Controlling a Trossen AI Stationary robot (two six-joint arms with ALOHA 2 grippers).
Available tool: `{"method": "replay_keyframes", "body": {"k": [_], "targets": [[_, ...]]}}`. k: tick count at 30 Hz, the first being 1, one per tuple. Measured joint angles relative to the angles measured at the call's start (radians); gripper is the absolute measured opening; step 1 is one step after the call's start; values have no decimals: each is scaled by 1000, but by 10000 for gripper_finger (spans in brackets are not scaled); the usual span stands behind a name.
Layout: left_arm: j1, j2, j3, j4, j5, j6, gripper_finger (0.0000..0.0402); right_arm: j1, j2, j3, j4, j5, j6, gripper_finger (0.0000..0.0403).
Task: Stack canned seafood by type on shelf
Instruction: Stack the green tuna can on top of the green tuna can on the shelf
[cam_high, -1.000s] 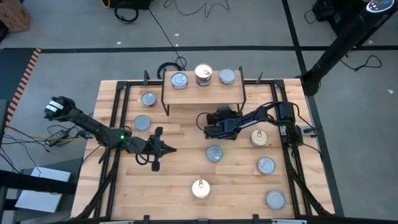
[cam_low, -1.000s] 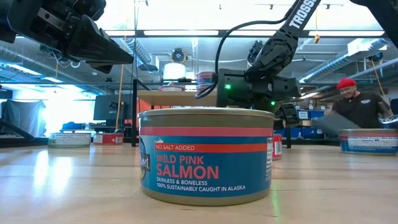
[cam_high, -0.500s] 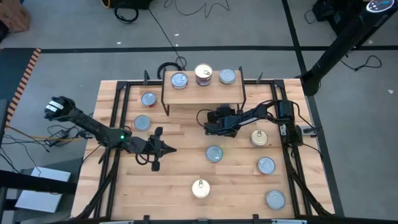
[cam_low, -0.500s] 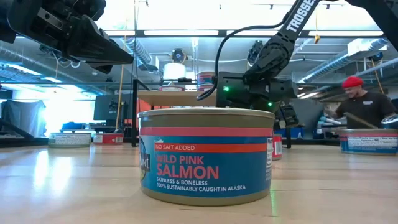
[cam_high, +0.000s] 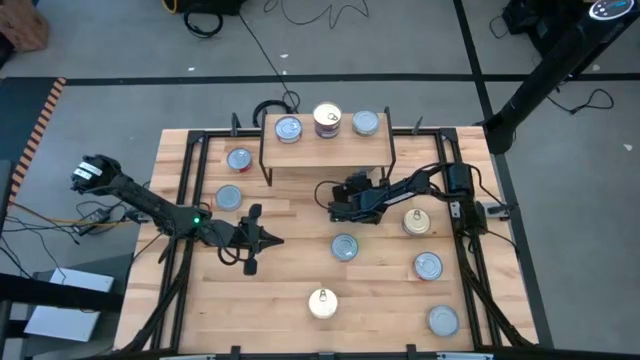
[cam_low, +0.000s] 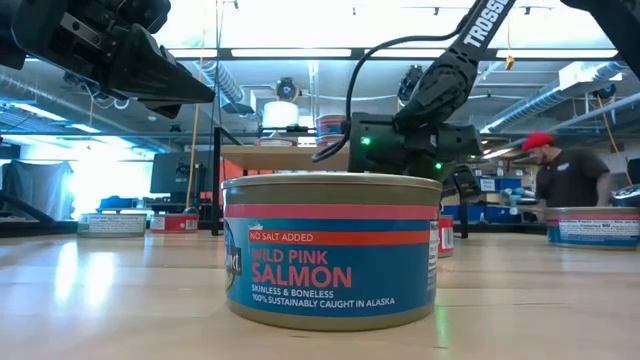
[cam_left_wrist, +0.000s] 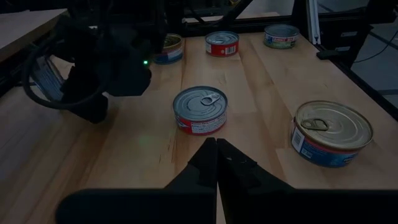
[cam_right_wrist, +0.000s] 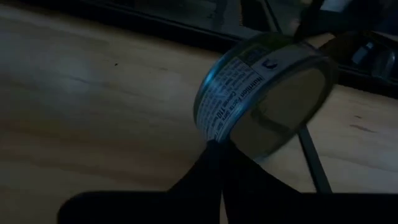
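Note:
The shelf (cam_high: 325, 148) stands at the table's far middle with three cans (cam_high: 327, 120) on top. Several more cans lie about the table, among them a silver-topped one (cam_high: 344, 247) and a gold-topped one (cam_high: 322, 302). My right gripper (cam_high: 335, 205) is shut, low by the shelf's front edge. In its wrist view a can (cam_right_wrist: 261, 93) stands tilted on its edge just past the fingertips (cam_right_wrist: 214, 149). My left gripper (cam_high: 264, 238) hovers shut over the table's left middle, with a red-sided can (cam_left_wrist: 200, 110) ahead of it. My right gripper's shut fingertips come level from the table's right and meet the tilted can at its lower rim (cam_right_wrist: 214, 138). I cannot tell whether they pinch the rim or only touch it. The can leans up off the wood, its flat face turned toward the camera.
A black shelf leg (cam_right_wrist: 309, 163) stands right behind the tilted can. A salmon can (cam_low: 331, 250) fills the low view's foreground. Other cans sit at the left (cam_high: 229, 197) and the right (cam_high: 428, 265). A person (cam_low: 565, 175) moves in the room beyond.
My right gripper has shut in place by the shelf's front edge, and its wrist has rolled a little. The person in the background has moved.

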Motion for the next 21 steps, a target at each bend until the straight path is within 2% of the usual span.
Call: {"method": "replay_keyframes", "body": {"k": [7, 15, 21], "targets": [[0, 0, 0, 0, 0, 0, 6, 47, 0, 0, -2, -23, -50, 4], [0, 0, 0, 0, 0, 0, 6, 167, -1, 0, -3, -142, -135, 2], [0, 0, 0, 0, 0, -9, 6, 241, -33, 0, 3, -207, -263, 1]]}}
